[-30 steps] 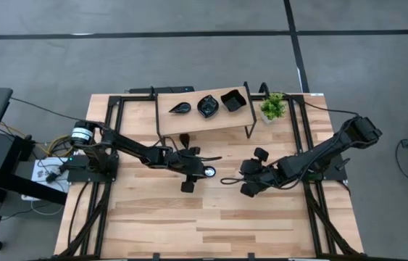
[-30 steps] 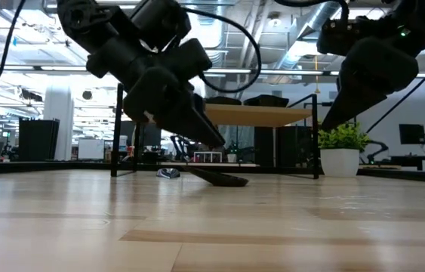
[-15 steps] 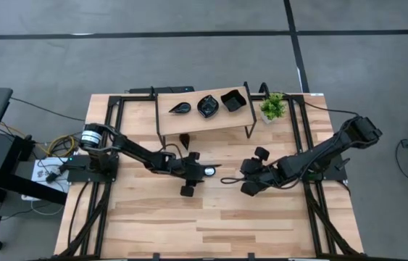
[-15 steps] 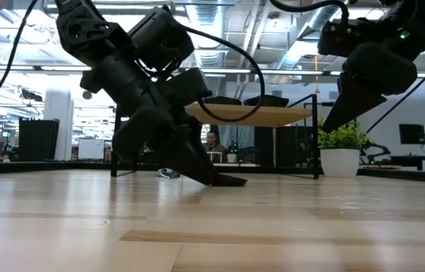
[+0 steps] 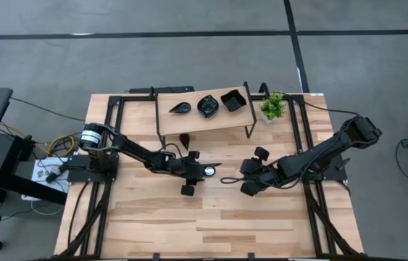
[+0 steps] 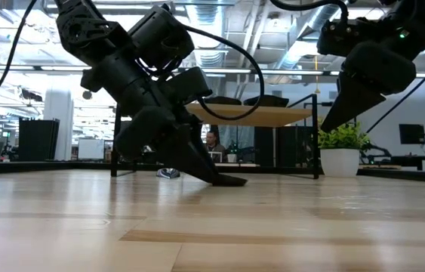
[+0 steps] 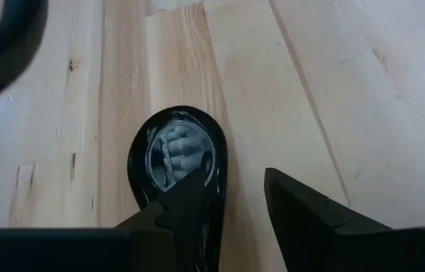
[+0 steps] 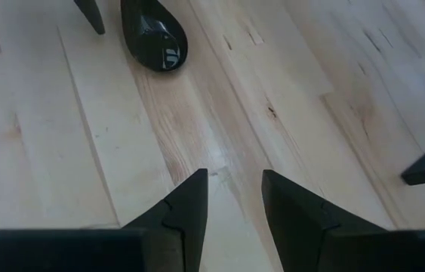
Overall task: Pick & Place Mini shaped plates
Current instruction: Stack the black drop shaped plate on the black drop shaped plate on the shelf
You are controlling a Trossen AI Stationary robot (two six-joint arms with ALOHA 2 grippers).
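A glossy black teardrop dish (image 7: 174, 155) lies flat on the wooden table near its middle (image 5: 209, 172). My left gripper (image 7: 235, 189) is open and tipped down onto it (image 6: 214, 178). One finger stands over the dish's hollow and the other outside its rim. My right gripper (image 5: 247, 179) is open and hangs above the bare table to the right of the dish (image 8: 235, 185). Three more black dishes sit on a low wooden shelf (image 5: 204, 116): a leaf (image 5: 180, 108), a scalloped round (image 5: 207, 106) and a square (image 5: 232, 100). Another dish (image 5: 184, 139) lies under the shelf. My left gripper straddles the side rim (image 7: 222, 170) of the teardrop dish, slanting down from the table's left. One finger (image 7: 193, 193) is inside the hollow and one (image 7: 295, 204) is outside. The dish lies flat on the table. I cannot tell whether a finger touches it.
The shelf stands on thin black legs (image 5: 249, 133) at the far side. A small potted plant (image 5: 272, 107) stands at the shelf's right end. Black frame rails run along the table's left and right edges. Bare wood lies toward the near edge (image 5: 211, 225).
My left gripper has come down toward the teardrop dish and tipped steeper, its fingertips now at the dish. That happened in the first half second, and it has held still since. The dish has stayed where it was.
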